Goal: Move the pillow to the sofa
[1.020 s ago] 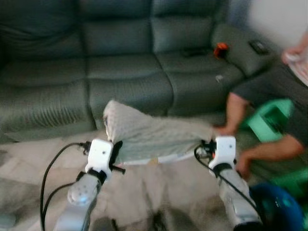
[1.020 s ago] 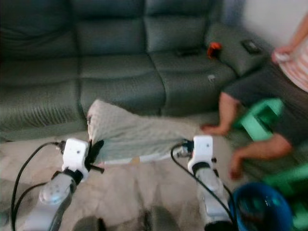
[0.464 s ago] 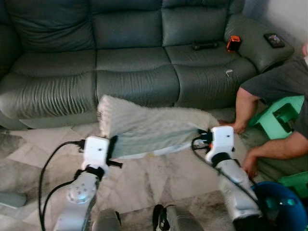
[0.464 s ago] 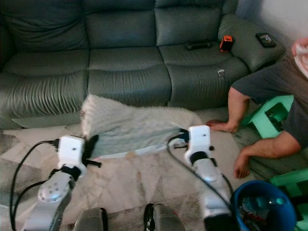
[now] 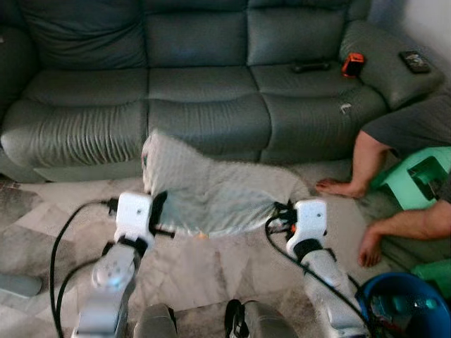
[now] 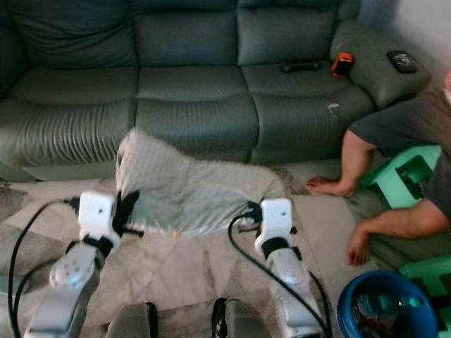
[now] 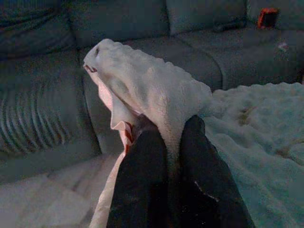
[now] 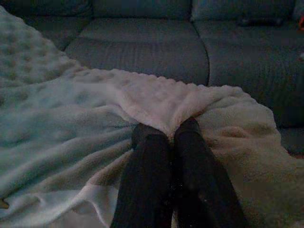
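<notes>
Green stool (image 5: 412, 176), blue bucket (image 5: 402, 310)

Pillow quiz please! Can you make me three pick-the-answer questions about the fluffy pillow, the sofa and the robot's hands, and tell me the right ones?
1. Where is the pillow?
A. lying on the sofa seat
B. held up in front of the sofa
C. inside the blue bucket

2. What colour is the small thing on the sofa's arm end?
A. orange
B. yellow
C. purple

3. What are the left gripper and right gripper doing?
A. hanging open
B. pinching the pillow's edge
C. holding a cup

Answers: 1 B, it hangs between both grippers above the floor; 2 A, it is bright orange with black; 3 B, both wrist views show black fingers closed on the fabric.
</notes>
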Robot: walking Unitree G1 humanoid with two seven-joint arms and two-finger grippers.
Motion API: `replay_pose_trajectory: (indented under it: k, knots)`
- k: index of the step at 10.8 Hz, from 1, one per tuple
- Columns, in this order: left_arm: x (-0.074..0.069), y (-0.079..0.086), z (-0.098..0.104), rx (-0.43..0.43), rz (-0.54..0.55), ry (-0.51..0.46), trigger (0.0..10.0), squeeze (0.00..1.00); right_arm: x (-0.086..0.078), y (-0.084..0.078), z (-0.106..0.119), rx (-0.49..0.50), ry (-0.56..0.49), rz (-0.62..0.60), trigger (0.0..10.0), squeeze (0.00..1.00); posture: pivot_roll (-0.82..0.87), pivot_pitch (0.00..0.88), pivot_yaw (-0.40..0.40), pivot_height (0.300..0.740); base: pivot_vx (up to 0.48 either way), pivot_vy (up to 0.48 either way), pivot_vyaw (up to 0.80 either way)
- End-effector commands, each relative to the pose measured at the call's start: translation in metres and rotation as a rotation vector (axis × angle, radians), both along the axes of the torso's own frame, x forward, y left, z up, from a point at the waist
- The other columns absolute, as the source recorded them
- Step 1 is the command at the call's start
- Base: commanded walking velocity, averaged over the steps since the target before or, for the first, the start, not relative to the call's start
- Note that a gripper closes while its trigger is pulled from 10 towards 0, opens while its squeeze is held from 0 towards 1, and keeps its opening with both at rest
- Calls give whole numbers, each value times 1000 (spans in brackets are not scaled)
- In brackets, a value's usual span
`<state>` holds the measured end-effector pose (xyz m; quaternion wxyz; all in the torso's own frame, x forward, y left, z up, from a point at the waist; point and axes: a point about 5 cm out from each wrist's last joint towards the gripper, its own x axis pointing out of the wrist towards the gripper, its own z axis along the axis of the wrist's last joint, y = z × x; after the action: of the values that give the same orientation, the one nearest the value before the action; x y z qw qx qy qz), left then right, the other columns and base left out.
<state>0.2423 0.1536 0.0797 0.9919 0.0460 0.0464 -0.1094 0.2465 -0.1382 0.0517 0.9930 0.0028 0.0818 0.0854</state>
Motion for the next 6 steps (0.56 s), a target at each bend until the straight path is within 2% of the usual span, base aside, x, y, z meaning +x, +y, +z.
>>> replay_pose_trajectory:
  k: [1,3,5,6]
  knots:
    - [5,-6,5,-18,-33,-25,10000,0,5,-1,7,-2,-32,16,10000,0,-41,132,-63,740,277,0,0]
    - [5,-6,5,-29,-22,-25,10000,0,13,-7,11,-4,-38,-5,10000,0,-40,134,-64,740,274,0,0]
    - [-3,-16,-1,-48,-52,-2,10000,0,16,-5,11,-2,-37,-1,10000,0,-41,136,-65,740,274,0,0]
    - [-2,-16,-1,-51,-52,-1,10000,0,17,-4,11,-2,-36,7,10000,0,-41,136,-67,740,274,0,0]
